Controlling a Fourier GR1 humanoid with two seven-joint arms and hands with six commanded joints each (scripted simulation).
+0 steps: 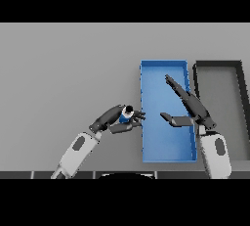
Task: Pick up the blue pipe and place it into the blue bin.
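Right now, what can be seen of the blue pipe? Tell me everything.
The blue pipe shows only as a small blue piece with a pale, ring-like end facing up, the rest hidden by the left hand, whose fingers curl round it. It looks like smooth plastic. It is held just beside the left wall of the blue bin, not inside. Whether it is lifted off the table cannot be told.
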